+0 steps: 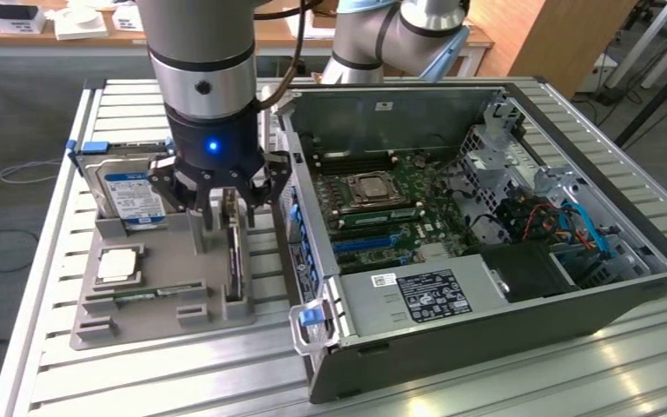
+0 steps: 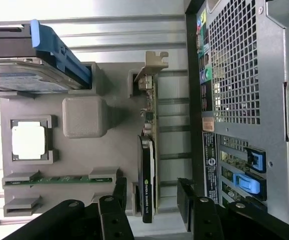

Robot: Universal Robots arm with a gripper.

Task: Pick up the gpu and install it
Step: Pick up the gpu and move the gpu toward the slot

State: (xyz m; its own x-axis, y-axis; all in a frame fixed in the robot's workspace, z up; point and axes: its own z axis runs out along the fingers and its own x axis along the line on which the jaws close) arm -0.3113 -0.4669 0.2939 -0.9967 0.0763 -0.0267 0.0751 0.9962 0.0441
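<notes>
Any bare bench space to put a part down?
Bare table slats between the grey tray and the table's near edge, and beside it on the exterior view's left. Crowded between tray and computer case, where the open hand straddles the gpu.

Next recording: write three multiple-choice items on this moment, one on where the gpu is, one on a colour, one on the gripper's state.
1. Where is the gpu?
A. lying flat
B. on edge in the gray holder
C. lifted clear of the holder

2. What colour is the rail on the hard drive?
A. red
B. yellow
C. blue

3. The gripper is:
A. open, one finger on each side of the gpu
B. shut on the gpu
C. shut on the hard drive

Key: 1 B, the card stands in the holder's slot; 2 C, the rail is plainly blue; 3 A, a gap shows between each finger and the card.
</notes>
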